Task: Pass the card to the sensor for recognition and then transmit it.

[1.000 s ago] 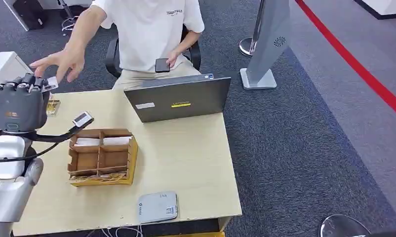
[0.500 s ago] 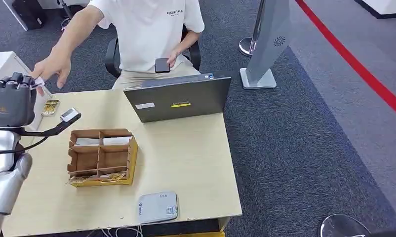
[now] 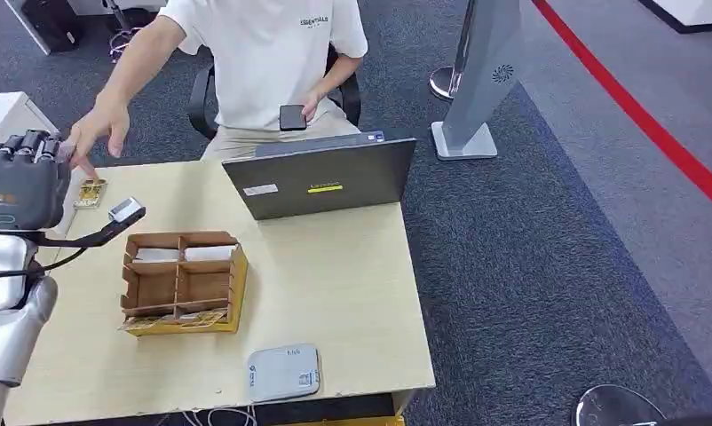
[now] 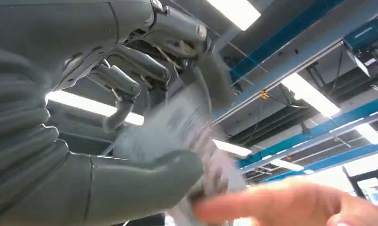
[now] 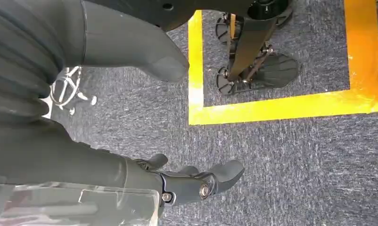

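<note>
In the head view, the left hand (image 3: 19, 182) is raised at about 9 o'clock of the tabletop (image 3: 335, 284), near the person's hand (image 3: 95, 133), which reaches toward it, probably to take the card. The sensor (image 3: 284, 373) lies at 6 o'clock, near the front edge.

In the left wrist view, the thumb and fingers (image 4: 130, 82) release the blurred card (image 4: 177, 127), and a person's finger (image 4: 281, 205) touches its end.

In the right wrist view, the right hand (image 5: 107, 117) hangs over the carpet with fingers spread, holding nothing.

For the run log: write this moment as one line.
left hand: releases card | person's hand: at card | right hand: hangs open
</note>
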You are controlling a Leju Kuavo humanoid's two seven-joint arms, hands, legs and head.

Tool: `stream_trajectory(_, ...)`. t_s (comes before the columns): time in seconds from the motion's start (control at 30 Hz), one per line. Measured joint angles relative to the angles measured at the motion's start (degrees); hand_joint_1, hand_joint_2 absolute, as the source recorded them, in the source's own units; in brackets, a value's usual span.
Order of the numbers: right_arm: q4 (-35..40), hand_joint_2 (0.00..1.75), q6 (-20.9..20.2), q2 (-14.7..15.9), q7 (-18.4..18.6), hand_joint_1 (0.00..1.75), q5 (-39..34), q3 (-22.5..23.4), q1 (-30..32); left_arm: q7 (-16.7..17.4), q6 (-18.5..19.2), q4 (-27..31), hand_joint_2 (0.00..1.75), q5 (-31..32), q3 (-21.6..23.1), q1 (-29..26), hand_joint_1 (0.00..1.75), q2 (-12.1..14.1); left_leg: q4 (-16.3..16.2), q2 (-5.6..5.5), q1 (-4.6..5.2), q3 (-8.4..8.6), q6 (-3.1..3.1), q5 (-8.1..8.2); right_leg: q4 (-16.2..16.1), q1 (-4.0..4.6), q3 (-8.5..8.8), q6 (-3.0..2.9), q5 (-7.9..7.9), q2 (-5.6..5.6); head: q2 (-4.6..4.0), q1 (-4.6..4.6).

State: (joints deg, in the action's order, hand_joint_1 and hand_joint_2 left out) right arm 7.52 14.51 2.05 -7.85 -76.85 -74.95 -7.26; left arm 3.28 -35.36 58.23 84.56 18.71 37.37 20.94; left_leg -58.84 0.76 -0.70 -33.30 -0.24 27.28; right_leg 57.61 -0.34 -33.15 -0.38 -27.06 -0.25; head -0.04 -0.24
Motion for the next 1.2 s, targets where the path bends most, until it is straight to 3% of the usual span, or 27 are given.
stream_trajectory(0.27,0.0,1.75,0.1,0.0,0.0,0.0,-0.6,0.0,0.3,-0.7,1.6,1.2,1.75,-0.3,-0.3,-1.0,0.0,-1.9,0.0,-0.02,0.01,0.01,0.0,-0.01,0.0,-0.01,0.02,-0.01,0.02,-0.03,0.0,0.0)
stream_trajectory(0.6,0.0,1.75,0.9,0.0,-0.7,0.0,-2.6,-0.1,0.5,-0.9,7.6,10.4,1.75,-2.8,2.7,-6.8,0.0,-7.1,0.0,-0.01,0.03,0.0,0.03,0.02,0.0,-0.02,0.01,-0.01,0.02,-0.04,0.0,0.0)
stream_trajectory(0.73,0.0,1.75,1.0,0.0,-0.6,0.0,-3.6,-0.1,0.8,-2.5,10.8,16.9,1.75,-4.0,6.0,-11.0,0.0,-8.3,0.0,-0.01,0.02,0.0,0.04,0.03,0.0,-0.02,0.01,0.0,0.01,-0.03,0.0,0.0)
stream_trajectory(0.9,0.0,1.75,1.0,-0.2,-1.2,0.0,-4.2,-0.1,0.8,-2.6,10.8,23.5,1.75,-2.8,12.6,-15.4,0.0,-9.4,0.0,-0.01,0.03,-0.01,0.03,0.06,0.0,-0.02,0.01,0.01,0.0,-0.03,0.0,0.02)
stream_trajectory(1.2,0.0,1.75,1.2,-0.3,-1.7,0.0,-5.0,-0.1,0.9,-3.0,11.4,27.0,1.75,-3.5,19.1,-17.6,0.0,-10.4,0.0,-0.02,0.02,-0.01,0.03,0.06,0.0,-0.02,0.01,0.01,0.0,-0.04,0.0,0.02)
